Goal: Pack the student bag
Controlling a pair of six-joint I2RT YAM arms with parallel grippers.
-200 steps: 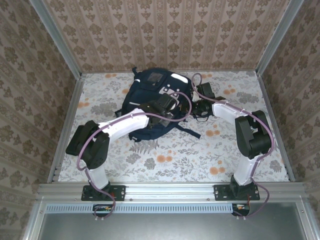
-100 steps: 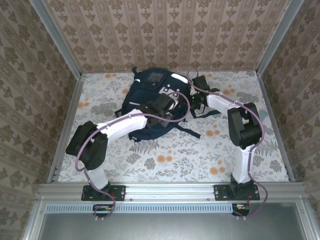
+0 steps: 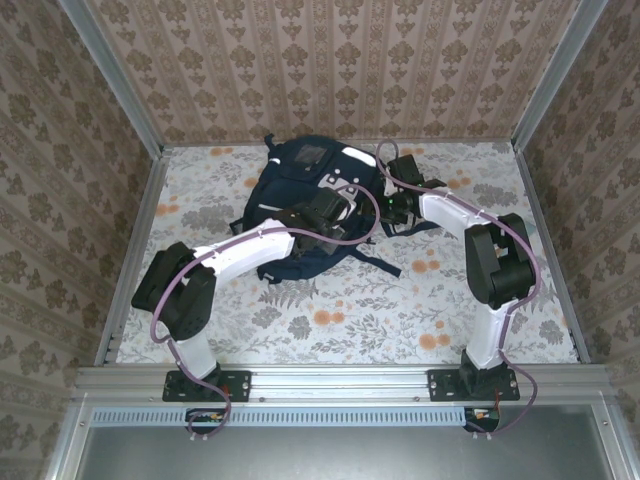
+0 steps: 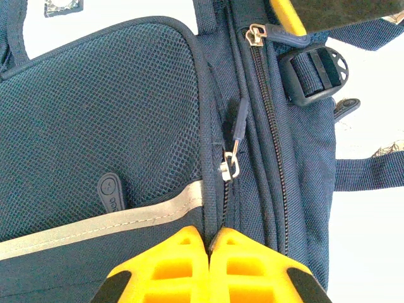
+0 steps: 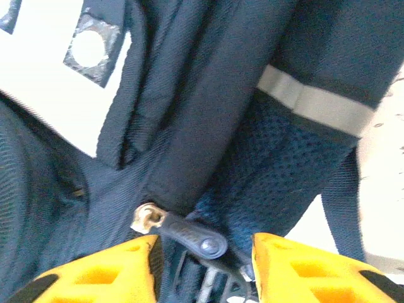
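Note:
The student bag, navy with a white reflective stripe, lies at the back middle of the table. My left gripper rests on its front, and in the left wrist view this gripper is shut on a fold of bag fabric beside a zipper, just below a metal slider. My right gripper is at the bag's right side. In the right wrist view it stands open, with a dark zipper pull lying between the yellow fingers, touching neither.
The floral tablecloth stretches bare in front of the bag. A dark strap trails from the bag toward the front right. Patterned walls and metal posts close in the table at left, right and back.
The right arm has moved only slightly at the bag's right side. The left gripper has stayed shut in place.

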